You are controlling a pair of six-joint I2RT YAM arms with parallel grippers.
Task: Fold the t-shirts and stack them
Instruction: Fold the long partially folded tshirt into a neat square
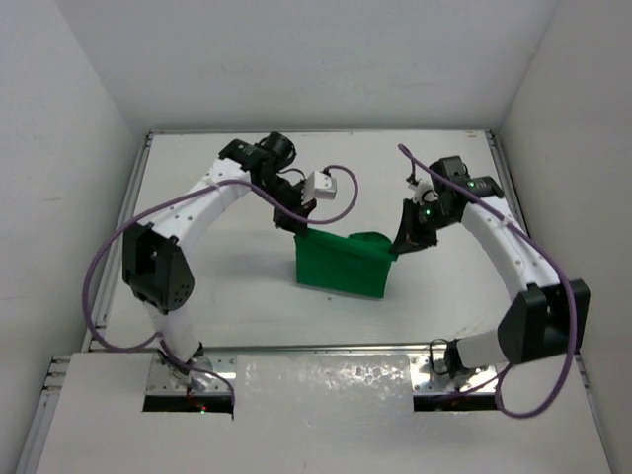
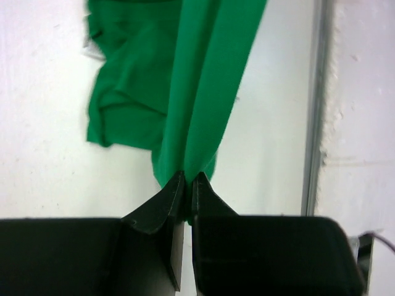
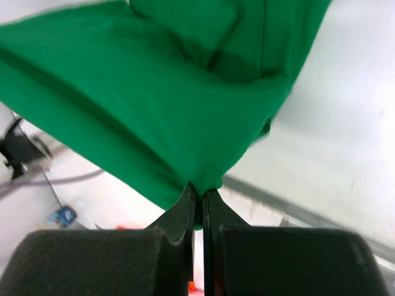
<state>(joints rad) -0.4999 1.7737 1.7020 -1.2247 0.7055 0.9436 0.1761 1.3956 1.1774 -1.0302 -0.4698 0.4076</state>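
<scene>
One green t-shirt (image 1: 341, 265) hangs above the middle of the table (image 1: 227, 296), held up between two grippers. Its long axis runs left to right, with the top edge taut and the cloth drooping below. The left gripper (image 1: 299, 225) pinches one upper corner tight, and the right gripper (image 1: 399, 247) pinches the other corner.

Green t-shirt (image 1: 341, 267) partly rests on white table (image 1: 237, 296).
</scene>
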